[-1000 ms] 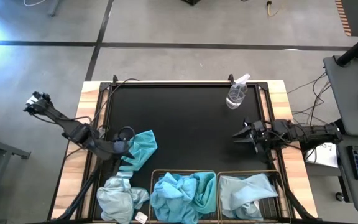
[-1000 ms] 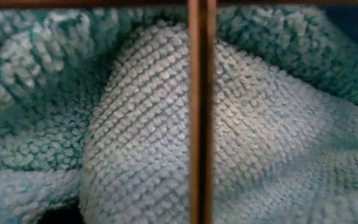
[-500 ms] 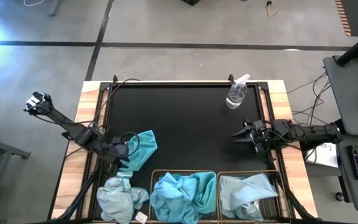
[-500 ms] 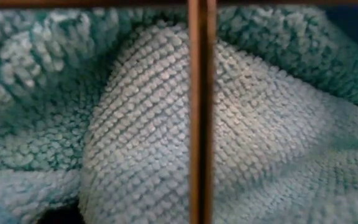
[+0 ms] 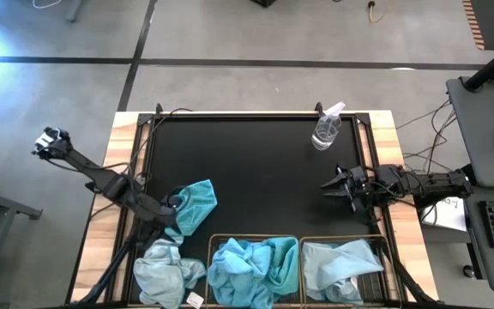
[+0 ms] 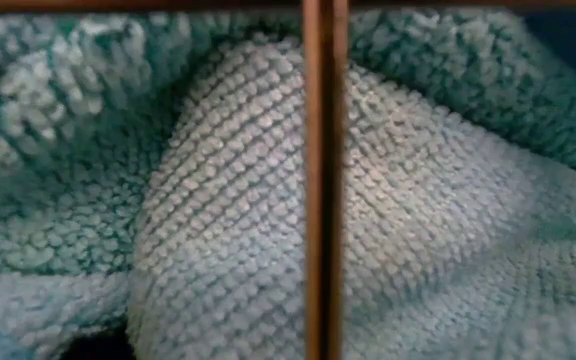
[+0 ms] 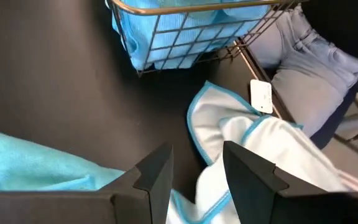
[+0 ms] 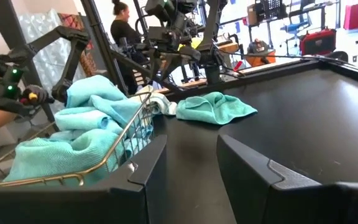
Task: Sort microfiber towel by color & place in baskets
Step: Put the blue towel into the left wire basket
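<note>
Left gripper (image 7: 196, 167): jaws apart, turquoise towel (image 5: 194, 206) just beside them, pale towel (image 7: 272, 146) ahead | Right gripper (image 8: 191, 155): jaws apart, baskets (image 5: 298, 241) beside.

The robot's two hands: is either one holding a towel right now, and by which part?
Neither. The left hand hovers open at the edge of the turquoise towel on the table, gripping nothing. The right hand waits open at the table's right side, empty.

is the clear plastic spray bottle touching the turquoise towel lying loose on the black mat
Apart. The high view shows the clear plastic spray bottle near the mat's far edge, with bare black mat between it and the loose turquoise towel.
</note>
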Robot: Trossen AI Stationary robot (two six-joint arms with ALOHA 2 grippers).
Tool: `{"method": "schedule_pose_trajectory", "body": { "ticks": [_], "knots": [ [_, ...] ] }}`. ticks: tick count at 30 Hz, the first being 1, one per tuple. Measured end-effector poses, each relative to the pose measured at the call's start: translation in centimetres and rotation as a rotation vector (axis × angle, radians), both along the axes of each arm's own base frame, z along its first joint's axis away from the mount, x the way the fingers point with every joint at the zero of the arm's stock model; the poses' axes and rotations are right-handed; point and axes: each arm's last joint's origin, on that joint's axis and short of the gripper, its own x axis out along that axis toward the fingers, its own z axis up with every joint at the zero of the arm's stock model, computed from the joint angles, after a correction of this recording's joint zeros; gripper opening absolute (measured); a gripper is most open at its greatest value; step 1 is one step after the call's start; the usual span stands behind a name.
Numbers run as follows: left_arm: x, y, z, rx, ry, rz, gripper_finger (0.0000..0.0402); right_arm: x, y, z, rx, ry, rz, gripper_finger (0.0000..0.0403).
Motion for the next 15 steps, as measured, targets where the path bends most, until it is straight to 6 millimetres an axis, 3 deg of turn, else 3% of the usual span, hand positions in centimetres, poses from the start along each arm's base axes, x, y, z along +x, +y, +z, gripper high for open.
{"method": "schedule_pose_trajectory", "body": {
  "ticks": [5,15],
  "knots": [
    [-0.6,1.3,0.1,0.060,-0.011,0.031,0.0126,0.0,0.0,0.0,-0.003,0.000,0.000,0.0134],
    [-0.5,4.9,1.0,0.020,-0.051,0.442,0.0126,0.0,0.0,0.0,-0.004,0.000,0.000,0.0134]
  ]
}}
